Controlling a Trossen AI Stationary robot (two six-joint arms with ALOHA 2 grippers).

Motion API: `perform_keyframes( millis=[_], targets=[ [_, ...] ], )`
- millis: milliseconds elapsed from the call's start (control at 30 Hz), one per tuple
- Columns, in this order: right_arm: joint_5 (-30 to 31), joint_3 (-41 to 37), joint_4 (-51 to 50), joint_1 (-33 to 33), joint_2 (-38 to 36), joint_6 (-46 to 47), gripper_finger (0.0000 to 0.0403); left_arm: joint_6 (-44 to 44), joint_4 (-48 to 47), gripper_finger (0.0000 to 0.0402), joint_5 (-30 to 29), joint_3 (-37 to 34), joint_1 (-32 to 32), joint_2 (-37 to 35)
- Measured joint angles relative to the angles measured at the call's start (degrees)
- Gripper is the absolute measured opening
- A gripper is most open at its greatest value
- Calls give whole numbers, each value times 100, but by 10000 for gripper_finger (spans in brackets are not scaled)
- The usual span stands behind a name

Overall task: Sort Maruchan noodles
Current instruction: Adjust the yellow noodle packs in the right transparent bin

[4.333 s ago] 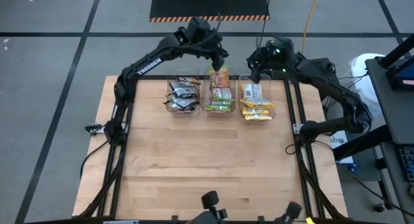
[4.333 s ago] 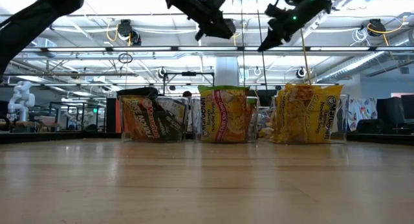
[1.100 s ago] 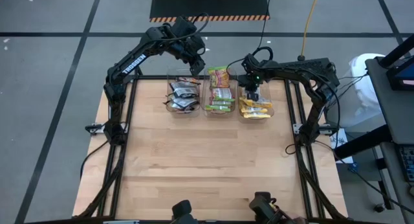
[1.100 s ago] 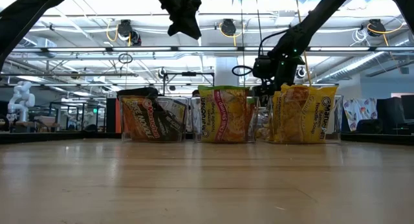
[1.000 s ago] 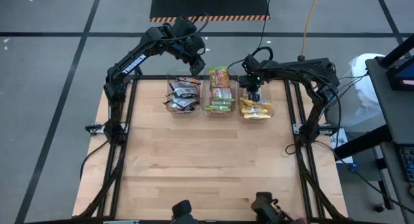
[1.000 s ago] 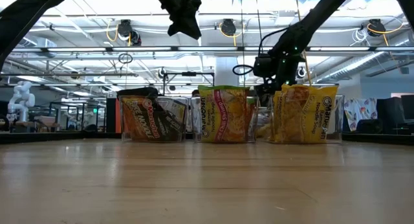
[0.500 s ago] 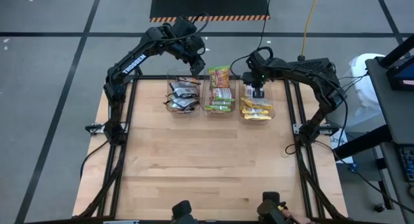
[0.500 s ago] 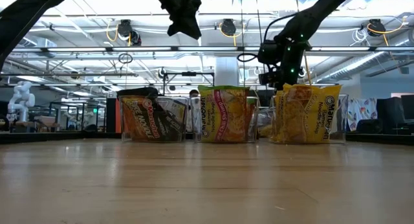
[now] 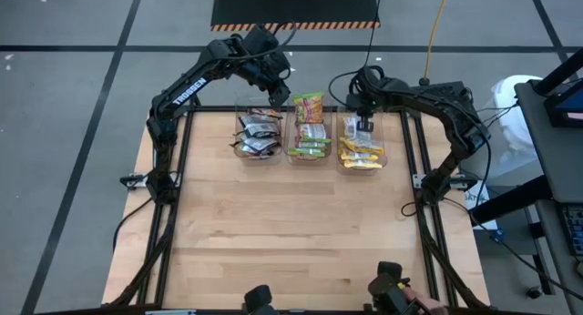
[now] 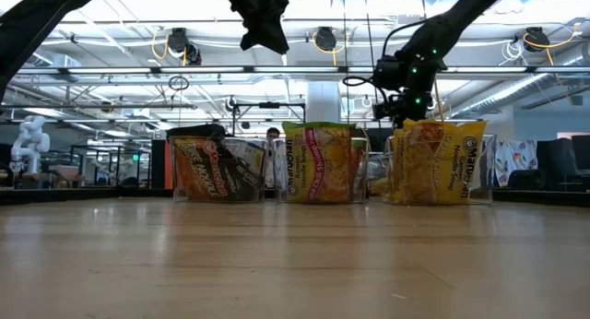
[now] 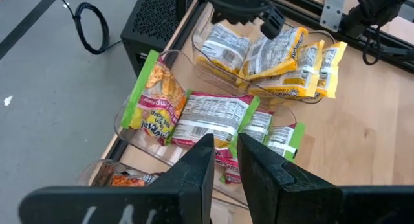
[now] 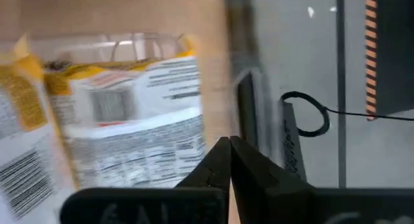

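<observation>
Three clear bins stand in a row at the table's far edge. The left bin holds black packets [image 9: 258, 135], the middle bin lime-green and pink ones [image 9: 310, 131], the right bin yellow ones [image 9: 362, 144]. One green packet [image 11: 155, 107] leans upright against the middle bin's far wall. My left gripper [image 9: 281, 95] hangs high over the far end of the black and green bins, its fingers [image 11: 206, 146] open by a narrow gap and empty. My right gripper [image 9: 366, 122] hovers above the yellow bin's far end, shut and empty [image 12: 229, 143].
The wooden table [image 9: 291, 224] in front of the bins is bare. Black frame rails [image 9: 421, 169] run along its left and right edges. A black cable [image 12: 304, 114] lies on the floor beyond the far edge. Dark devices [image 9: 390, 286] sit at the near edge.
My right gripper has come down over the yellow bin and shifted a little toward the table's near side. The yellow packets stay in their bin. The left arm has moved sideways.
</observation>
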Motion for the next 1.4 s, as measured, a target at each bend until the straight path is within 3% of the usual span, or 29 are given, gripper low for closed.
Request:
perform_keyframes(
  millis=[267, 500, 633, 1067, 1400],
  targets=[
    [-500, 4, -120, -39, 206, 203, 38, 0, 0, 74, 0, 0, 0, 0],
    [-543, 4, -131, -58, 341, -419, 67, 3, 0, 74, 0, 0, 0, 0],
    [-950, 4, -145, -157, 480, -510, 68, 5, 0, 74, 0, 0, 0, 0],
    [-887, 32, 358, -293, 827, -634, 66, 71, -2, 74, 0, 0, 4, 0],
    [-901, 29, 209, -336, 988, -694, 32, 72, -7, 74, -1, 0, 4, 0]
  ],
)
